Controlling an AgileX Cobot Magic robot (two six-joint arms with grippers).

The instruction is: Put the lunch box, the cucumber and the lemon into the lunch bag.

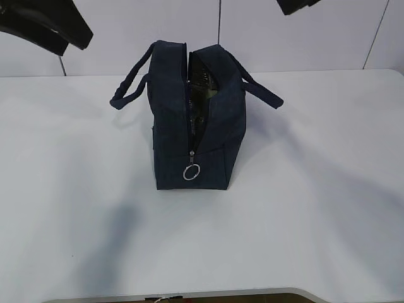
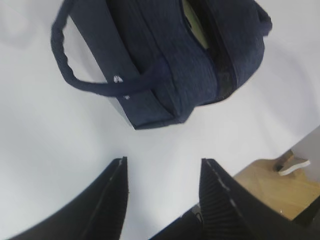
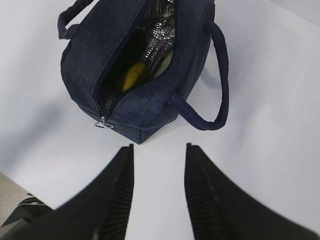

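Observation:
The navy lunch bag (image 1: pixel 189 120) stands unzipped in the middle of the white table, its ring pull (image 1: pixel 191 172) hanging at the near end. In the right wrist view the lemon (image 3: pixel 132 75) lies inside the bag (image 3: pixel 145 107), next to the pale green lid of the lunch box (image 3: pixel 163 62) and the silvery lining (image 3: pixel 160 25). A dark shape beside the lemon may be the cucumber; I cannot tell. The lid also shows in the left wrist view (image 2: pixel 194 27). My left gripper (image 2: pixel 164 162) and right gripper (image 3: pixel 160 147) are both open, empty and raised clear of the bag.
The bag's two looped handles (image 1: pixel 129 88) (image 1: pixel 262 88) hang out to either side. The table edge and a wooden floor (image 2: pixel 265 190) show at the lower right of the left wrist view. Only parts of both arms (image 1: pixel 44 25) (image 1: pixel 303 5) show in the exterior view.

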